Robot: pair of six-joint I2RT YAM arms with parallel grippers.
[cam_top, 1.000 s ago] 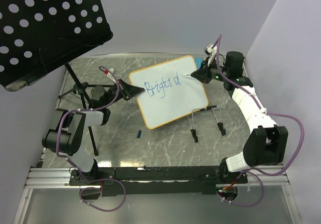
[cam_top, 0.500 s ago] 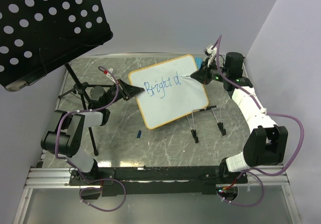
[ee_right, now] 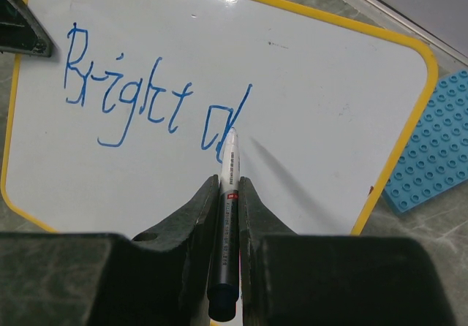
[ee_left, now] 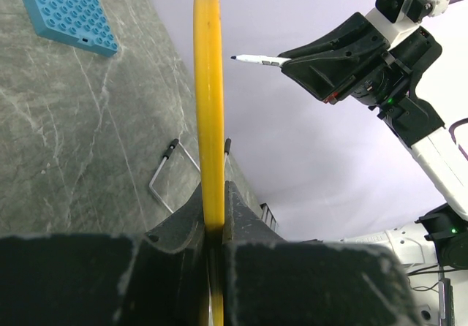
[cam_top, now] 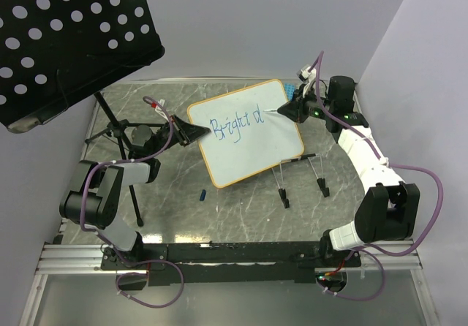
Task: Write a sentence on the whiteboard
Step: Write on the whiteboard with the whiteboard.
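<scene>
Above the marble-patterned worktop [cam_top: 219,216], the whiteboard [cam_top: 252,150] is held tilted near the middle. Its face is turned toward the right arm, so the pen can reach it. The left gripper [cam_top: 197,132] is clamped on the board's yellow left rim, likely to brace it against writing pressure. The right gripper [ee_right: 228,183] is clenched around a white marker [ee_right: 229,154], gripping the barrel for control. The tip meets, or nearly meets, the foot of the "d" in the sentence [ee_right: 146,99], which so far reads "Bright d".
</scene>
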